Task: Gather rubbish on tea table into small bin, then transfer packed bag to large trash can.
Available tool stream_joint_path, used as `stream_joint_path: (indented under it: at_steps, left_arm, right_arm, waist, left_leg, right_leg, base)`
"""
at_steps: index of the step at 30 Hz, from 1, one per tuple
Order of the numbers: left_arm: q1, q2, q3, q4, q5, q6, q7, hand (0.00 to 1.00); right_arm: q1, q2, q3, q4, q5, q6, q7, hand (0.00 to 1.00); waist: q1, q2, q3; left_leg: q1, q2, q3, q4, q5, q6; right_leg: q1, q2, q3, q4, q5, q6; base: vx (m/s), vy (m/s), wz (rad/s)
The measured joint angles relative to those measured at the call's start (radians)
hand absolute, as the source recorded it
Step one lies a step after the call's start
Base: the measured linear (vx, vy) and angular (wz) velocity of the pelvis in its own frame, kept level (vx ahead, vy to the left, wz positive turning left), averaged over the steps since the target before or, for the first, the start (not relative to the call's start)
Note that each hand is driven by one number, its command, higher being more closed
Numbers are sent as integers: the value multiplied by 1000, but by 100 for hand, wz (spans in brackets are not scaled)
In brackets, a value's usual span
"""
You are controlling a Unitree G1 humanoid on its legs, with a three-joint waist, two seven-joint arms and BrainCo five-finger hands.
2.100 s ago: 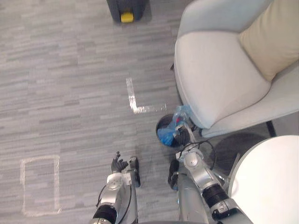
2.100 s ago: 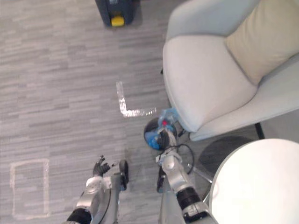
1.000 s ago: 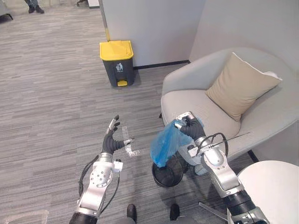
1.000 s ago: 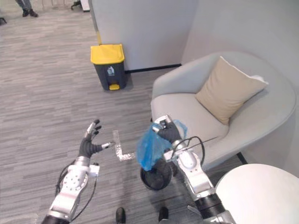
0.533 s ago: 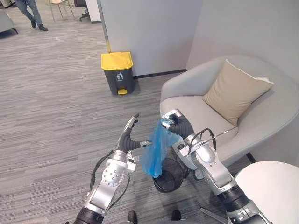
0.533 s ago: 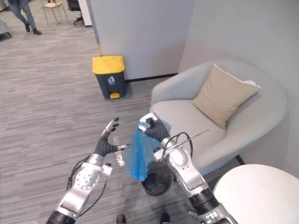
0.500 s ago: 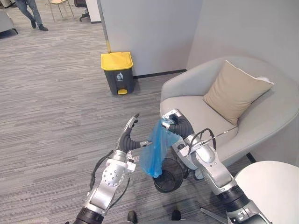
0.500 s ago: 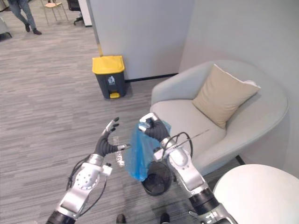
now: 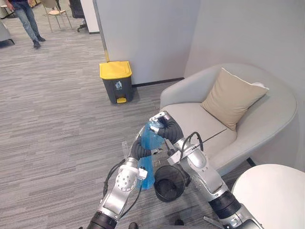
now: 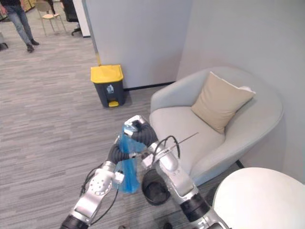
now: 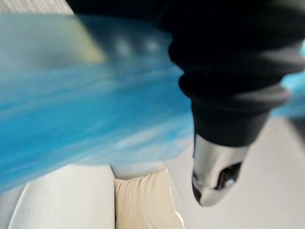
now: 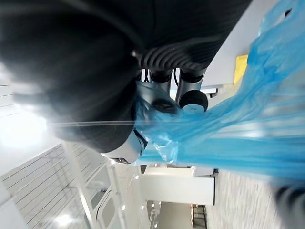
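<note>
Partly hidden: left hand (image 9: 136, 150) behind one blue bag (image 9: 151, 138), fingers unreadable. Clenched on the bag's top: right hand (image 9: 165, 129), above one small black bin (image 9: 169, 183). One yellow-lidded trash can (image 9: 116, 81), well apart.

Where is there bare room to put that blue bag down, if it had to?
The wide grey floor between the yellow-lidded trash can and the robot is bare, as is the armchair seat before the cushion. It is crowded round the small black bin beside the armchair, where the right hand holds the blue bag.
</note>
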Motion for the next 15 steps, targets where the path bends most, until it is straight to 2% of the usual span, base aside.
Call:
stream_joint_path:
  at_steps: [11,12,15]
  left_arm:
    - [-2,-34,11,106,0,19,61,0]
    - [-2,-34,11,113,0,19,63,100]
    - [-9,-34,13,142,0,20,70,100]
  right_arm:
    - [-68,46,92,0,123,5,-2,100]
    - [-70,51,97,0,129,5,-3,100]
    - [-92,60,118,0,166,5,-4,100]
  waist:
    - [3,-24,-19]
    - [4,-25,-20]
    - [4,-26,-21]
  left_leg:
    - [2,1,14,0,-2,-3]
    - [3,1,15,0,-2,-3]
    - [3,2,17,0,-2,-3]
  right_leg:
    - [-4,2,16,3,-3,3]
    - [-4,2,17,3,-3,4]
    - [-4,4,20,3,0,5]
  base:
    - [-2,1,-3]
    - [12,-3,-4]
    - [4,-1,-1]
